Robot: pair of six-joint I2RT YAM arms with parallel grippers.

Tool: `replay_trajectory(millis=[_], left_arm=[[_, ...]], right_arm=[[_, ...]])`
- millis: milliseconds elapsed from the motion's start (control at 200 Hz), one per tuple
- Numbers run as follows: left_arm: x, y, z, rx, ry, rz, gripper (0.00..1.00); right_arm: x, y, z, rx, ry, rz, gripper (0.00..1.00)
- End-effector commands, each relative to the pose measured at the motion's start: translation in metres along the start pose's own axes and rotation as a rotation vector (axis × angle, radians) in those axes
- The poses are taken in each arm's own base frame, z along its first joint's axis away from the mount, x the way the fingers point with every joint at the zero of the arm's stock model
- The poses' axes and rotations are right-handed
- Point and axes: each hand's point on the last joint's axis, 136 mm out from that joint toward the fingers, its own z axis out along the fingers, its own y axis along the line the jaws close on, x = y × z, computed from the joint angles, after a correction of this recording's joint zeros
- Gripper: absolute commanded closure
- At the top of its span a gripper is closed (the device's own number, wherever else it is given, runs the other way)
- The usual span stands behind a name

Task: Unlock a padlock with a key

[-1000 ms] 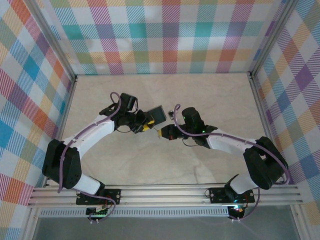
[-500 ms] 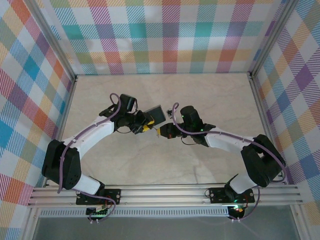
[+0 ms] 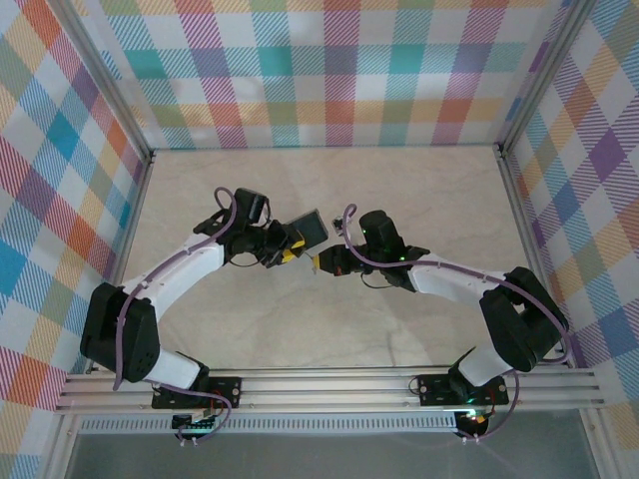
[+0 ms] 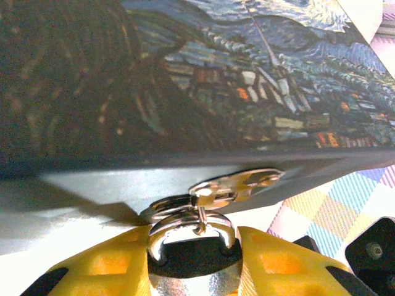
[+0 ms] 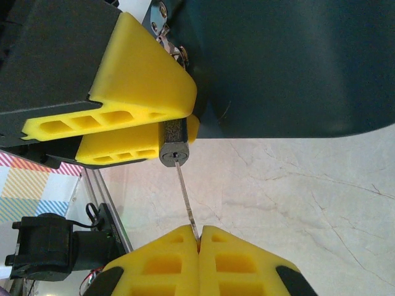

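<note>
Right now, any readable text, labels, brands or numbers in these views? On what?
None readable.
The night-sky case carries a painted scene, no lettering.
The padlock, the key and the yellow fingers of the left gripper and right gripper bear no legible marks.

key [image 5: 186, 200]: thin bare metal; case [image 4: 216, 74]: printed face, shiny metal clasp [image 4: 237, 184]; right claw fingers [image 5: 160, 262]: matt yellow plastic
</note>
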Motion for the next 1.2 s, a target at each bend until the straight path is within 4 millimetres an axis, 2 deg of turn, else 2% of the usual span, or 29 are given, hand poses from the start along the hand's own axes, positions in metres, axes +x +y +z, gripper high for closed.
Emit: replay_trajectory(millis=[0, 990, 1195], left_arm=[[-0.002, -0.021, -0.015, 0.087, -0.014, 0.033, 0.91], [0.000, -0.024, -0.017, 0.108, -0.011, 0.034, 0.93], [0.008, -0.024, -0.015, 0.101, 0.003, 0.048, 0.94]], right_arm=[[-0.007, 0.007, -0.001, -0.034, -0.014, -0.016, 0.97], [-0.021, 0.018, 0.006, -0.071, -0.025, -0.030, 0.97], [-0.030, 0.023, 0.008, -0.085, -0.034, -0.036, 0.97]])
